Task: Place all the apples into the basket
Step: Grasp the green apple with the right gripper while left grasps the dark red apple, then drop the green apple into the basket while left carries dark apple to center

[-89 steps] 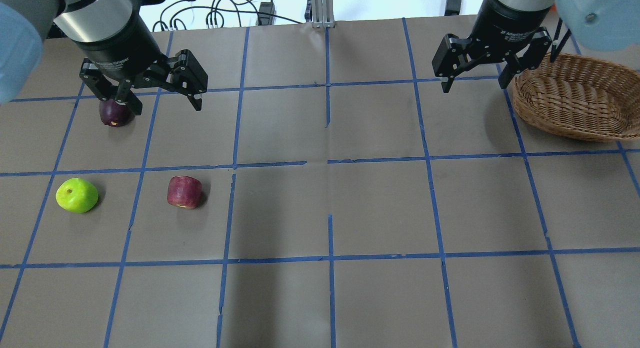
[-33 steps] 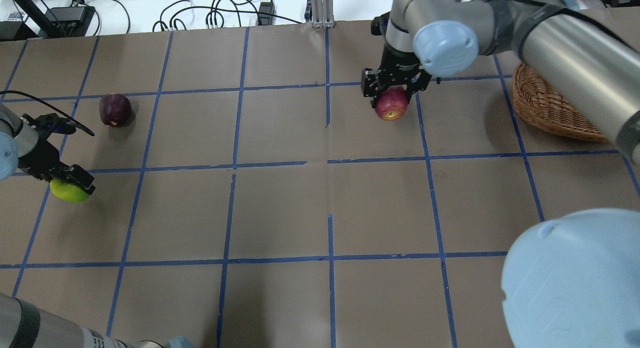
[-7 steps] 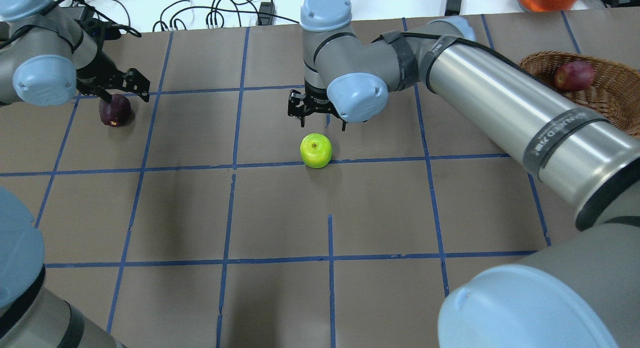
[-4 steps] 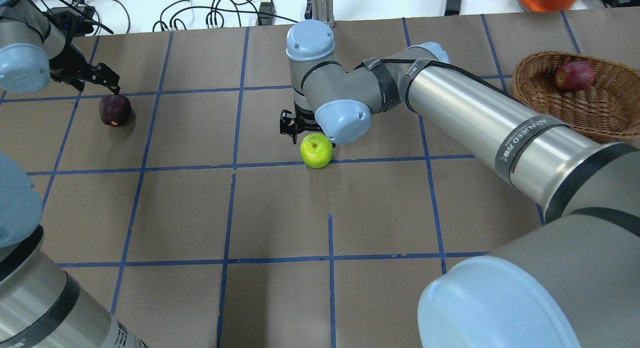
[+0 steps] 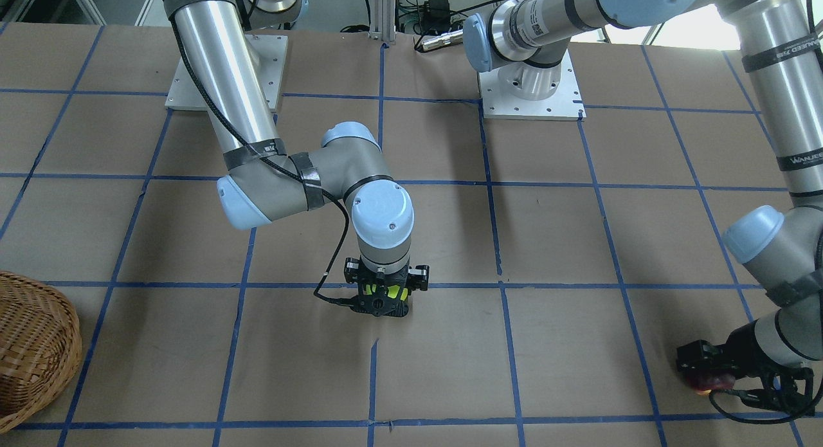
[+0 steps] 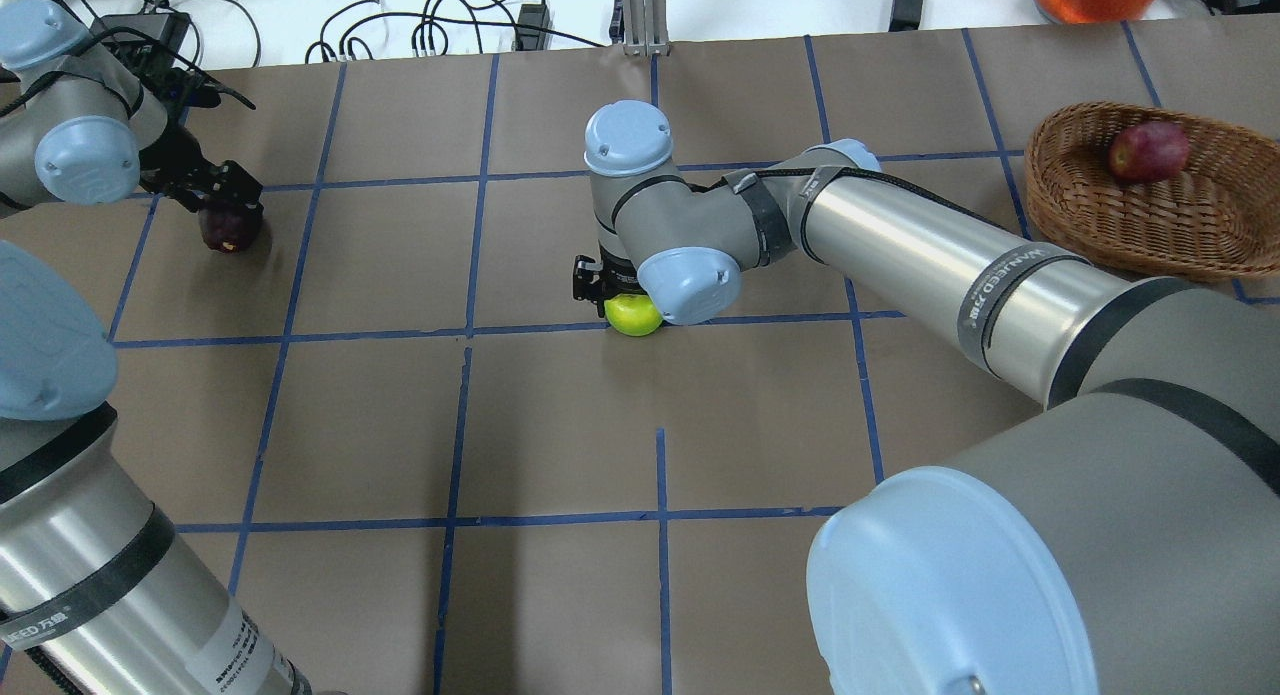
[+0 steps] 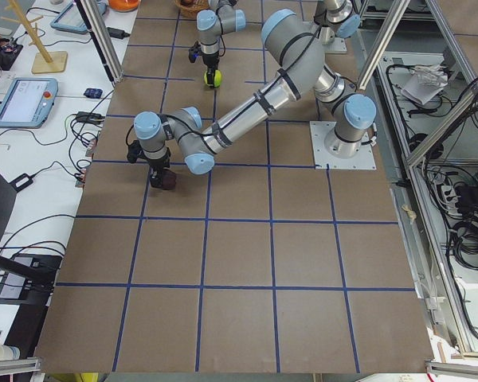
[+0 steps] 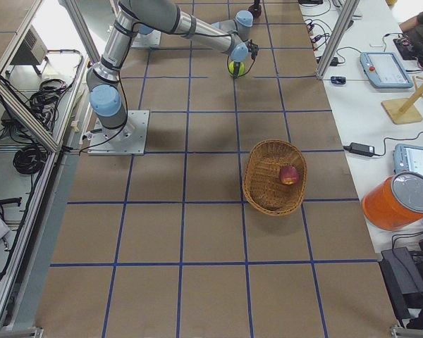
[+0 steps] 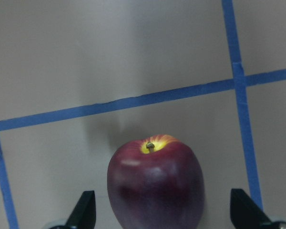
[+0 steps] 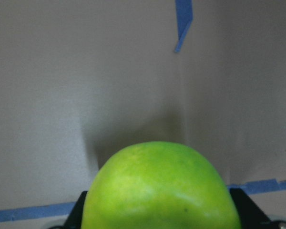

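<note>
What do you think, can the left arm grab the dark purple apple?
Probably yes: the left gripper hangs open right over the dark purple apple, fingers either side, nothing between.

WANJEED, as best I can read it, is printed in white on the black band (image 6: 1003,275) around the right arm's (image 6: 900,237) silver tube, and again on the left arm's (image 5: 781,80) band (image 5: 799,159).

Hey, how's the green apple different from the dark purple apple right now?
The green apple is bright lime; the dark apple is maroon with yellow round its stem. The green apple sits near the table's middle, the dark apple at the robot's left side. The right gripper straddles the green apple, the left gripper the dark one. Both rest on the table, outside the basket.
</note>
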You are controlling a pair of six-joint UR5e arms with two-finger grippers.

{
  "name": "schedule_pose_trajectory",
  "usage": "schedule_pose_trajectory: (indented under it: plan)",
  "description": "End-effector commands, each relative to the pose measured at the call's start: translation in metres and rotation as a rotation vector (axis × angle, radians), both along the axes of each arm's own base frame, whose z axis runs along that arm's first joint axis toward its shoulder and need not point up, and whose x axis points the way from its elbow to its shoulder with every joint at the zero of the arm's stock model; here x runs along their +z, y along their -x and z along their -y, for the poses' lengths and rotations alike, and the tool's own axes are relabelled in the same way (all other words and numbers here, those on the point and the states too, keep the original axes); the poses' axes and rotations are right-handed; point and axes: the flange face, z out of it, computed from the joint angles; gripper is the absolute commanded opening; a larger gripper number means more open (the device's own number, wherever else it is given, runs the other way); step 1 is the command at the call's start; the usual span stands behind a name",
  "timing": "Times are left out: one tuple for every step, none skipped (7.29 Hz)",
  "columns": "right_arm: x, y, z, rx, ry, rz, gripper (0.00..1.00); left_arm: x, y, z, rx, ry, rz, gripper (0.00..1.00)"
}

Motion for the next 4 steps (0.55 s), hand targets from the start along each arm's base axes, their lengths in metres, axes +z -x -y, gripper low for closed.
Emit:
schedule_pose_trajectory:
  plan:
    - [0.039, 0.018, 0.019, 0.023, 0.048, 0.02, 0.0, -0.006, 0.0, 0.0, 0.004, -0.009, 0.0, 0.92]
    - [0.089, 0.069, 0.047, 0.027, 0.018, 0.01, 0.0, 0.008, 0.005, -0.002, 0.007, -0.003, 0.005, 0.56]
    - [0.141, 0.152, 0.076, 0.062, -0.027, -0.006, 0.0, 0.034, 0.018, -0.004, 0.005, -0.011, -0.003, 0.41]
    - [0.183, 0.244, 0.099, 0.067, -0.01, -0.019, 0.0, 0.07, 0.042, -0.017, 0.051, -0.058, -0.032, 0.41]
